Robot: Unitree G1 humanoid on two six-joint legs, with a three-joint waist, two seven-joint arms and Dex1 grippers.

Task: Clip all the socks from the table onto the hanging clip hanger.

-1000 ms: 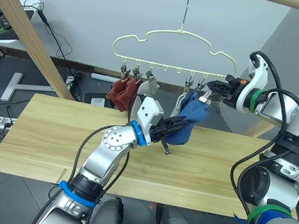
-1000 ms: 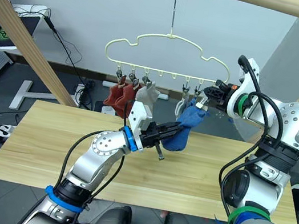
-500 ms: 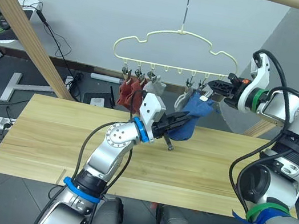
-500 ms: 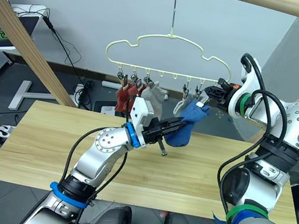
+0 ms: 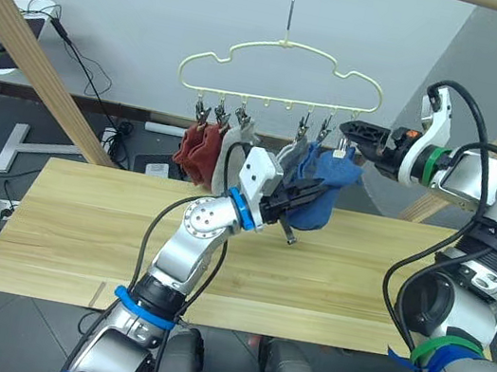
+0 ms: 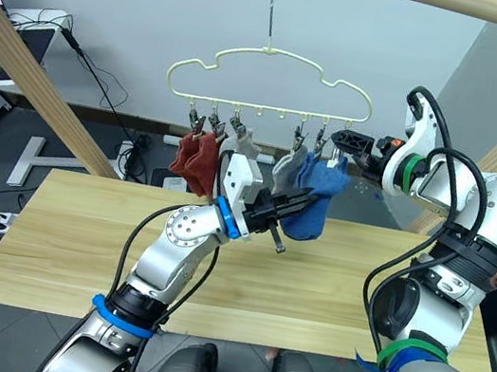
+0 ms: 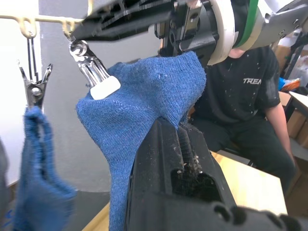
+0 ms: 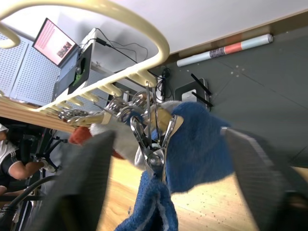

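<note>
— Six short fabric socks, and we are seeing all of them up by the thin pale-yellow wire clip hanger point(image 5: 282, 69) — where exactly?

— We are counting two rust-red socks point(image 5: 195, 150) hanging at the left clips, a light grey sock point(image 5: 227, 155) beside them, another grey one point(image 5: 287, 157) and a blue sock point(image 5: 308, 161) further right.

— And the last blue sock point(image 5: 321, 199)?

— We are watching the left gripper point(image 5: 309, 195) clamping its lower part, fingers closed on the fabric; its top edge is sitting at the small grey metal clip point(image 7: 91, 67) nearest the right end.

— The right gripper point(image 5: 349, 129)?

— We are finding it at that same end of the bar, its fingers spread apart around the clips. The long pale-yellow plank table point(image 5: 67, 231) is lying below.
</note>
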